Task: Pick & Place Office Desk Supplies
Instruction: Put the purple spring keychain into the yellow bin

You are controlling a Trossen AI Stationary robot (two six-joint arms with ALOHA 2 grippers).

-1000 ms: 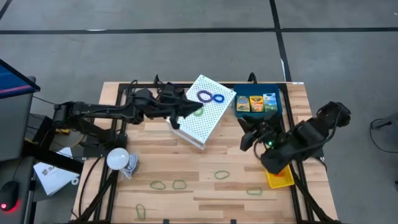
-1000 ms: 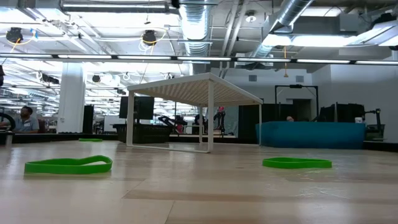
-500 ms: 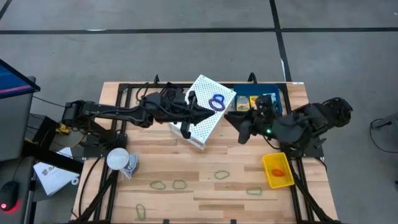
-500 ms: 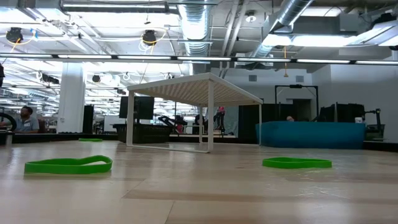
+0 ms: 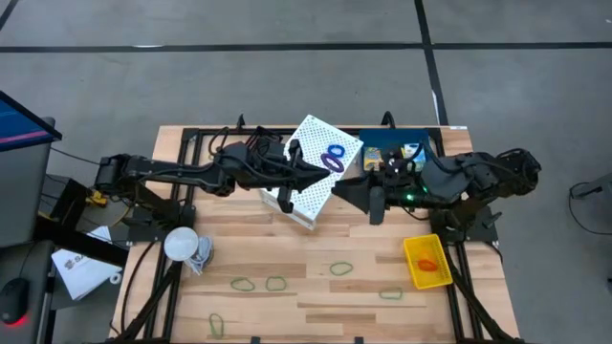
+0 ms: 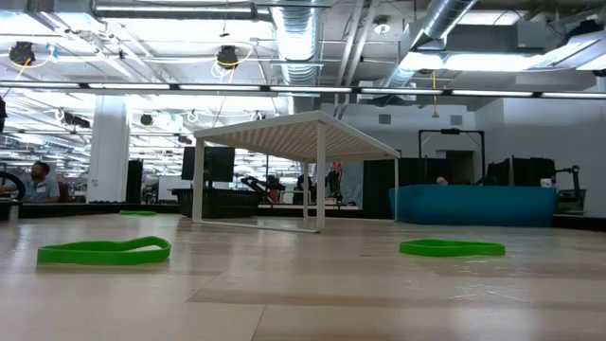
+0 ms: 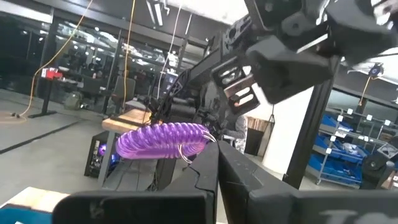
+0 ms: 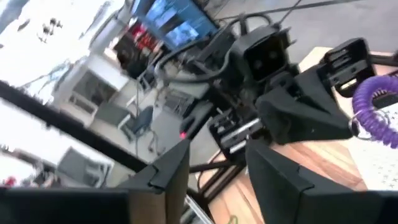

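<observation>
My left gripper (image 5: pixel 320 168) pinching purple coil (image 5: pixel 334 157), jaws closed on it; right gripper (image 5: pixel 359 188) approaching, jaws apart; coil being light, springy, taking free loop end

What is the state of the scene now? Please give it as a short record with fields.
left gripper: shut on purple coil, above white tray
right gripper: open, facing the coil, holding nothing
blue tray: holds crayon packs
yellow tray: near right table edge
green bands: loose on table
</observation>
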